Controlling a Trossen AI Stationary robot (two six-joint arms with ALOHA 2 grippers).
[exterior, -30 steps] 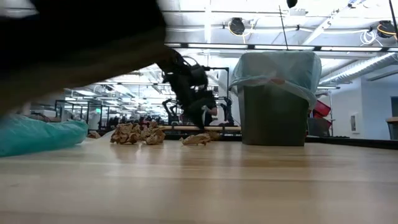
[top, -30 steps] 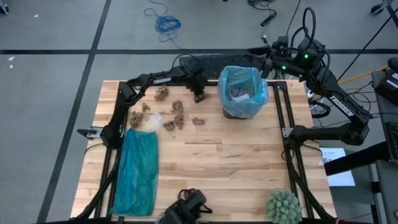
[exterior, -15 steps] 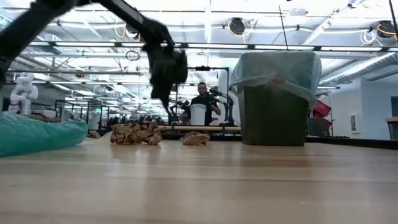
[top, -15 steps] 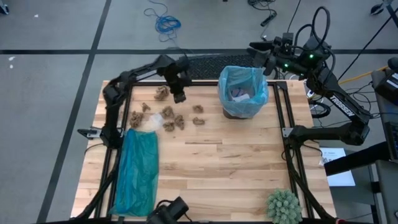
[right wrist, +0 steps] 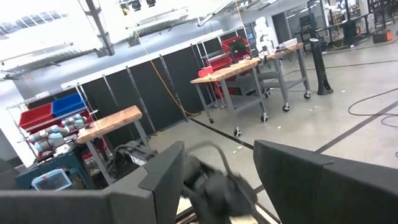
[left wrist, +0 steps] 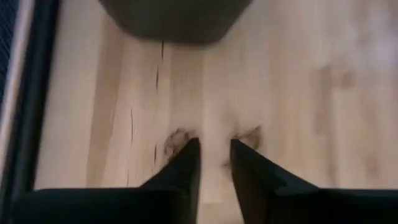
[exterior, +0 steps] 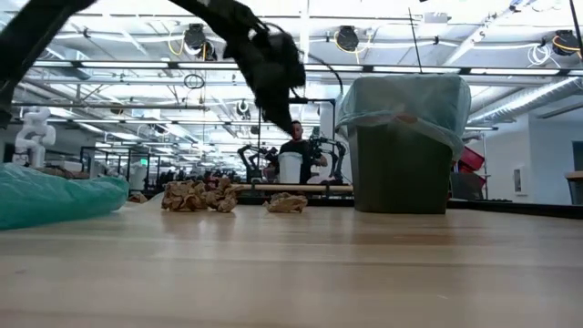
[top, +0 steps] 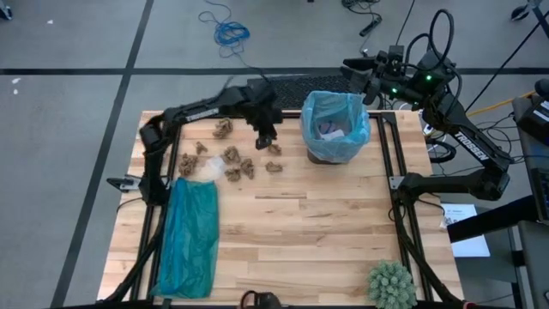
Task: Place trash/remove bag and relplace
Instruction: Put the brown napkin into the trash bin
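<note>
Surface: pale wooden table top (left wrist: 298, 93), plank seams and short dark grain cracks running lengthwise.
Fingers (left wrist: 186, 168): two dark tapered ones, parallel, tips apart with a narrow strip of wood visible between – nothing gripped there.
Left gripper (left wrist: 214, 152): hangs over bare wood, contact with the surface not discernible.
Marks: two small brownish blurs on the wood just past the tips – one per tip, too blurred to identify.
Far end: rounded dark object (left wrist: 177, 18), cut off by the picture edge, resting on the table beyond the fingers.
Side: dark rail (left wrist: 28, 93) along the table edge, a thin pale strip beside it.
</note>
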